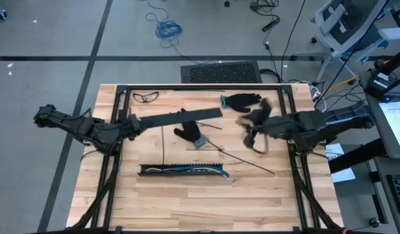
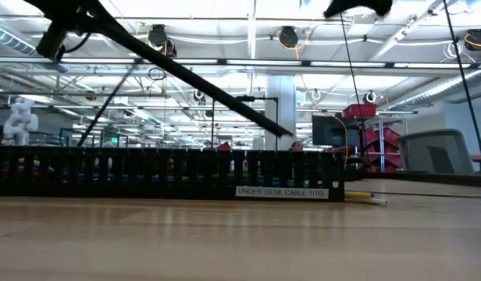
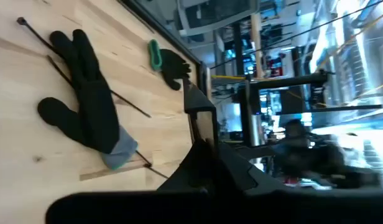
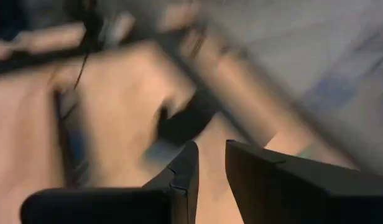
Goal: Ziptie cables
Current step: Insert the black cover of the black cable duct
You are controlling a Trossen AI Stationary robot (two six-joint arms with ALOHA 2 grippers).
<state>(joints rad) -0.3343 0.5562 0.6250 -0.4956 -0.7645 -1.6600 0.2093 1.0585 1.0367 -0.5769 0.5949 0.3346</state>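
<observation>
The cables [image 1: 187, 170] lie inside a black slotted strip [image 1: 180, 171] near the table's middle; their yellow and white ends [image 2: 365, 197] stick out at its right end. My left gripper [image 1: 130, 124] is at the left, shut on a long flat black bar [image 1: 180, 117] that reaches right, above a black glove [image 1: 187, 134]. My right gripper [image 1: 252, 133], blurred, hovers right of centre above the table. Its fingers [image 4: 185, 168] stand a little apart, and nothing shows between them. My left gripper pinches the long black bar by its left end [image 3: 203, 134] between its two fingers. The fingers come roughly level from the table's left and lie along the bar. The bar [image 2: 186, 74] is lifted clear of the table and stretches toward the right.
A second black glove with a green cuff [image 1: 241, 101] and safety glasses [image 1: 145, 96] lie at the far side. Thin black sticks [image 1: 249, 160] lie between the glove and the slotted strip. A black frame [image 1: 200, 87] runs along the table's far and side edges.
</observation>
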